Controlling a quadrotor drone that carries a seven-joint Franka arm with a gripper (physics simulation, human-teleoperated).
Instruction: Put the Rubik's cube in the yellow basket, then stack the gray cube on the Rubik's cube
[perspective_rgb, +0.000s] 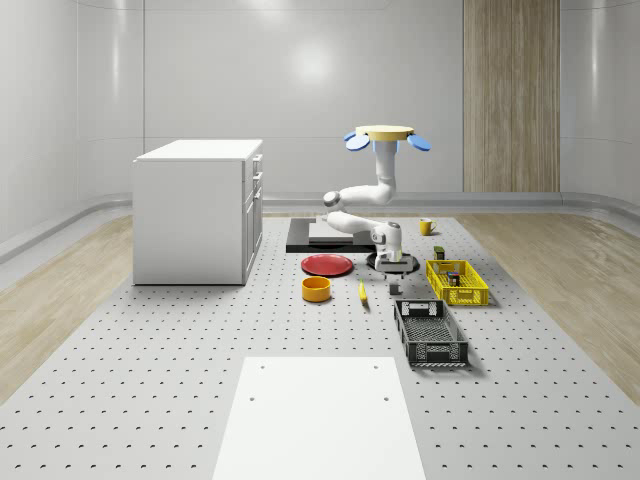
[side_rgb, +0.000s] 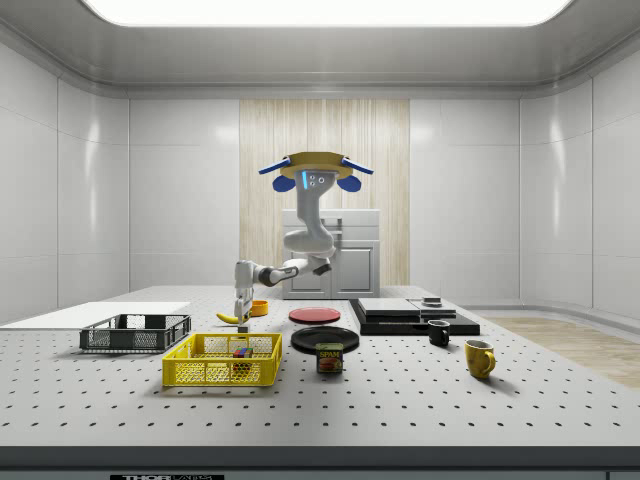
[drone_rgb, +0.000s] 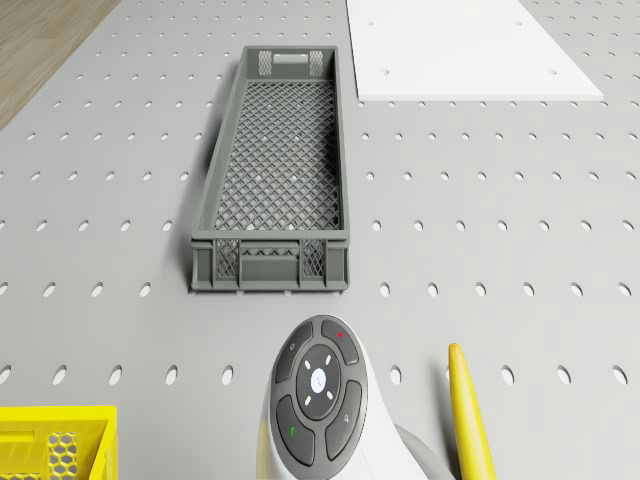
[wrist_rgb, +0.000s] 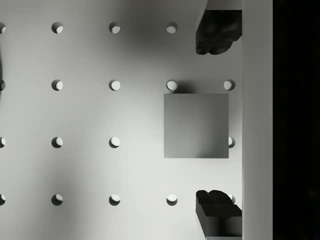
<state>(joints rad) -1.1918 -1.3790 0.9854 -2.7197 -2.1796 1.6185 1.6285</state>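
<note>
The gray cube (wrist_rgb: 196, 125) is a plain, flat-sided block with an even matte face, sitting on the perforated table (wrist_rgb: 85, 115) directly under the gripper (wrist_rgb: 218, 125); the two dark fingers (wrist_rgb: 216, 31) stand apart on opposite sides of it, not touching it. In the whole-scene view the same small cube (perspective_rgb: 396, 289) lies just beside the yellow basket (perspective_rgb: 457, 282), toward the banana (perspective_rgb: 362, 292). The Rubik's cube (side_rgb: 241, 352) already rests inside the yellow basket, its coloured faces showing through the mesh wall. The drone (perspective_rgb: 387, 136) hovers well above the table, behind the yellow basket and over the black plate (perspective_rgb: 330, 238), with the white arm bending down and forward to the gripper. Near the yellow basket, on the side toward the camera in the whole-scene view, lies the gray mesh crate (drone_rgb: 272, 180), and past it a white board (drone_rgb: 460, 48). Away from the yellow basket, beyond the banana, are an orange bowl (perspective_rgb: 316, 289) and a red plate (perspective_rgb: 327, 264); a black plate (side_rgb: 325, 338), a Spam can (side_rgb: 329, 357), a black mug (side_rgb: 439, 332) and a yellow mug (side_rgb: 479, 358) also stand on the table. A white cabinet (perspective_rgb: 198, 210) stands farther off, past the red plate. The room has pale wall panels and one wood-grain strip.
</note>
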